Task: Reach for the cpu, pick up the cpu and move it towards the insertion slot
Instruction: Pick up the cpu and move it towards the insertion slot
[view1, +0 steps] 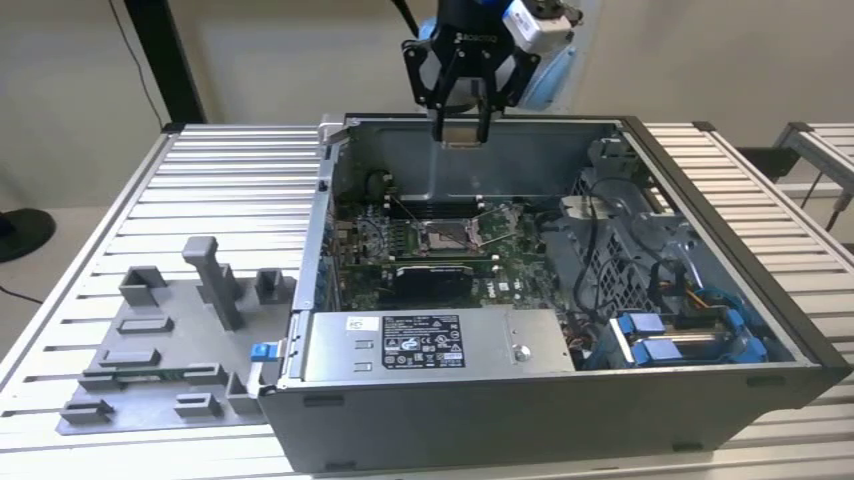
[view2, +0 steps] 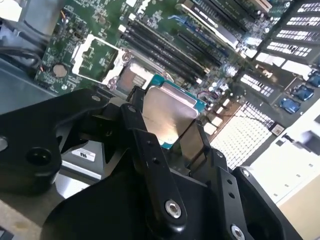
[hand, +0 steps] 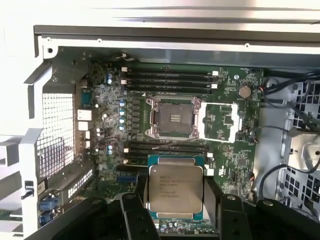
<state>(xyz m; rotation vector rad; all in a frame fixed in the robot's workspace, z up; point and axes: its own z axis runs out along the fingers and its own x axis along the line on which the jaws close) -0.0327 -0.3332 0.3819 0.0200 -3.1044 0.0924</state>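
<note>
My gripper hangs high over the back wall of the open computer case, shut on the cpu. In both wrist views the cpu shows its silvery square top and thin green edge, clamped between the black fingers. The insertion slot lies below on the green motherboard, a square socket with a metal frame and grey centre. In the first wrist view the insertion slot sits apart from the cpu with its lid plate folded open beside it. In the second wrist view the insertion slot shows past the cpu's edge.
The case holds a power supply, black cables and blue drive brackets. Memory slots flank the socket. On the exterior view's left, a grey fixture plate with upright blocks rests on the slatted table.
</note>
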